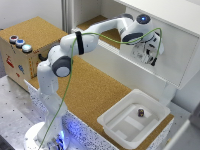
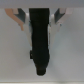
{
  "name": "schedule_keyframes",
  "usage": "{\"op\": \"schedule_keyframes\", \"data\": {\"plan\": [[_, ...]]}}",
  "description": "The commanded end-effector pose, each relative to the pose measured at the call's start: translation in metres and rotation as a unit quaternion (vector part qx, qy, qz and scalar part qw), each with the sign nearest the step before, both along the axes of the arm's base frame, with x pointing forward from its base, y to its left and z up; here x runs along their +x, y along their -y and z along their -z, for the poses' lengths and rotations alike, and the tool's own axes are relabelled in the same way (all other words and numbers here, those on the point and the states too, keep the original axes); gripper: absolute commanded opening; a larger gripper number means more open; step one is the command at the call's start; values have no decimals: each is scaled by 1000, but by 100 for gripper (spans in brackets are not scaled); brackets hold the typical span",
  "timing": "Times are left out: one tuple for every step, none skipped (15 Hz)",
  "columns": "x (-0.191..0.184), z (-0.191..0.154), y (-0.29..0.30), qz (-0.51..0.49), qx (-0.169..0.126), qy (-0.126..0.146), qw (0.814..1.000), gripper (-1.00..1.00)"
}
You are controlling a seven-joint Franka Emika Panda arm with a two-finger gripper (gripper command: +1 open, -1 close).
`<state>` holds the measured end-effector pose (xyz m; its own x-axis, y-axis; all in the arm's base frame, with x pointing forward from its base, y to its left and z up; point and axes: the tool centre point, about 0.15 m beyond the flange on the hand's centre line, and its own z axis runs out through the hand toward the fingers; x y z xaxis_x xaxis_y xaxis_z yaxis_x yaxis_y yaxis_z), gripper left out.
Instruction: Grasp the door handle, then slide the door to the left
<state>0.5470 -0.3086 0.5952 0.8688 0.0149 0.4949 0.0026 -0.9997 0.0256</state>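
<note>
In the wrist view the black door handle (image 2: 40, 40) runs as a thick dark bar between my two fingers (image 2: 21, 17), against the plain white door (image 2: 12, 55). My gripper (image 2: 40, 17) straddles the bar, closing, with a finger against it on each side. In the exterior view the gripper (image 1: 148, 54) is pressed up to the white door (image 1: 175, 62) at the exterior view's upper right, and the handle is mostly hidden behind it.
A white plastic tub (image 1: 117, 125) holding a small dark object (image 1: 141, 113) sits on the cork tabletop (image 1: 95, 90) below the door. A wooden box with buttons (image 1: 20, 52) stands at the exterior view's left. A green cable (image 1: 100, 35) runs along the arm.
</note>
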Motion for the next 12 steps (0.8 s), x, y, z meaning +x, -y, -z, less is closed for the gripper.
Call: {"op": "schedule_keyframes", "data": {"plan": [[-2, 23, -27, 16, -42, 28, 999, -100], [-3, 24, -31, 17, -46, 29, 998, -100], [-3, 25, -35, 20, -43, 27, 999, -100], [-2, 24, -39, 27, -42, 27, 998, -100], [-2, 23, -45, 34, -39, 28, 998, -100], [0, 21, -53, 42, -35, 29, 998, -100], [3, 21, -62, 47, -33, 30, 998, -100], [7, 20, -71, 50, -25, 24, 998, -100], [10, 20, -80, 50, -28, 23, 998, -100], [13, 19, -93, 46, -31, 22, 998, -100], [17, 19, -103, 45, -33, 23, 998, -100], [21, 17, -114, 49, -36, 25, 998, -100]]}}
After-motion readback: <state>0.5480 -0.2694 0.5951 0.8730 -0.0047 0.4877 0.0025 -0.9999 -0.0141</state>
